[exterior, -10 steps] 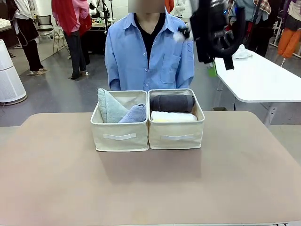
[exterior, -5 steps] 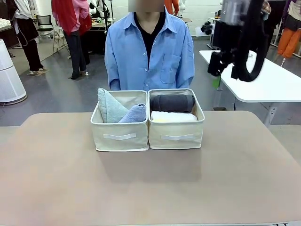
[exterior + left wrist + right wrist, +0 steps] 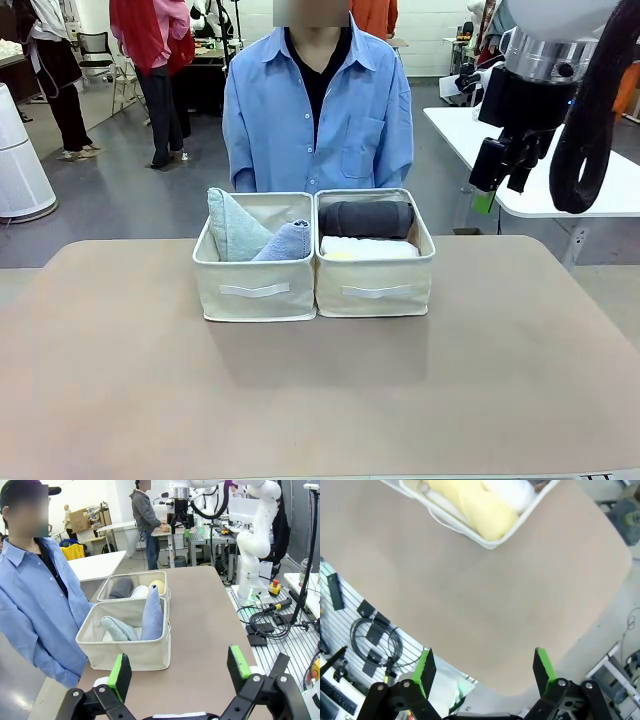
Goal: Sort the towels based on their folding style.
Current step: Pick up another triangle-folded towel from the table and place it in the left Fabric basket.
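towels sorted in two bins at the table's far edge

cone folds [image 3: 250,235] fill the left bin [image 3: 255,290], rolls [image 3: 366,230] the right bin [image 3: 375,290]; left gripper [image 3: 177,672] and right gripper [image 3: 482,667] both open, empty.

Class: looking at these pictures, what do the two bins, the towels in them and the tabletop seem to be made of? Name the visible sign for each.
Bins: probably stiffened cream fabric; matte, soft rims, sewn strip handles.
Towels: soft cloth, likely terry; fuzzy and matte, holding rolled and cone folds.
Tabletop: smooth matte beige, perhaps laminate; flat, with rounded corners, and no grain shows.
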You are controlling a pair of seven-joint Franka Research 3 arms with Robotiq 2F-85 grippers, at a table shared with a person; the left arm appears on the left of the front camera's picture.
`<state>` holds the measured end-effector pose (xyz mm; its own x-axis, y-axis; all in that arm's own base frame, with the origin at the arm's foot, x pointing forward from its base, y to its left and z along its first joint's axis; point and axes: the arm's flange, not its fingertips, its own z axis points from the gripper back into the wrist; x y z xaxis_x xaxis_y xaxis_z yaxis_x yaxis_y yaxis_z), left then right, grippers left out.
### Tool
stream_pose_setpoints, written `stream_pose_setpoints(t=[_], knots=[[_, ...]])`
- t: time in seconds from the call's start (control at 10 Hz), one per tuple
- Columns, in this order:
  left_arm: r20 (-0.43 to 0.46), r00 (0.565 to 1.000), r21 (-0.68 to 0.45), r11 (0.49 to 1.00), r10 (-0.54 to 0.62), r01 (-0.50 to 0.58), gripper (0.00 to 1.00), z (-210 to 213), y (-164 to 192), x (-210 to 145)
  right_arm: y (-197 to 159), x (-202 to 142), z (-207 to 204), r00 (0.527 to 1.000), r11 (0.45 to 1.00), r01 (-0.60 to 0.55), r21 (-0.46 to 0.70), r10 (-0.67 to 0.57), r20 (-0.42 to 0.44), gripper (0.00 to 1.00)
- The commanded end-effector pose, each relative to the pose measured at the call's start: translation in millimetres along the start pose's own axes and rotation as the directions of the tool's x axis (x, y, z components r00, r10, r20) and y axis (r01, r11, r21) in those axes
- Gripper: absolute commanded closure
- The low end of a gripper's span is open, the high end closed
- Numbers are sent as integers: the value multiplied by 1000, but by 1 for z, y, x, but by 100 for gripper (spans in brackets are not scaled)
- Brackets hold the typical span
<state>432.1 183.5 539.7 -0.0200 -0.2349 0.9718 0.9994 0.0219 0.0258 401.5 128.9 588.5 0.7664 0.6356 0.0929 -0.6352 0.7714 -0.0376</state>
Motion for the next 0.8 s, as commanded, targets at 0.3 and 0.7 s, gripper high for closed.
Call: stream_pose_setpoints(t=[0.3, 0.7], knots=[[4, 1000, 0, 1000, -1, 1, 0, 1, -2, 2, -11, -3, 15, 936, 888, -352, 295, 338, 99, 0], [4, 1000, 0, 1000, -1, 1, 0, 1, -2, 2, -132, -113, 37, 471, 526, -831, 181, 493, 732, 0]])
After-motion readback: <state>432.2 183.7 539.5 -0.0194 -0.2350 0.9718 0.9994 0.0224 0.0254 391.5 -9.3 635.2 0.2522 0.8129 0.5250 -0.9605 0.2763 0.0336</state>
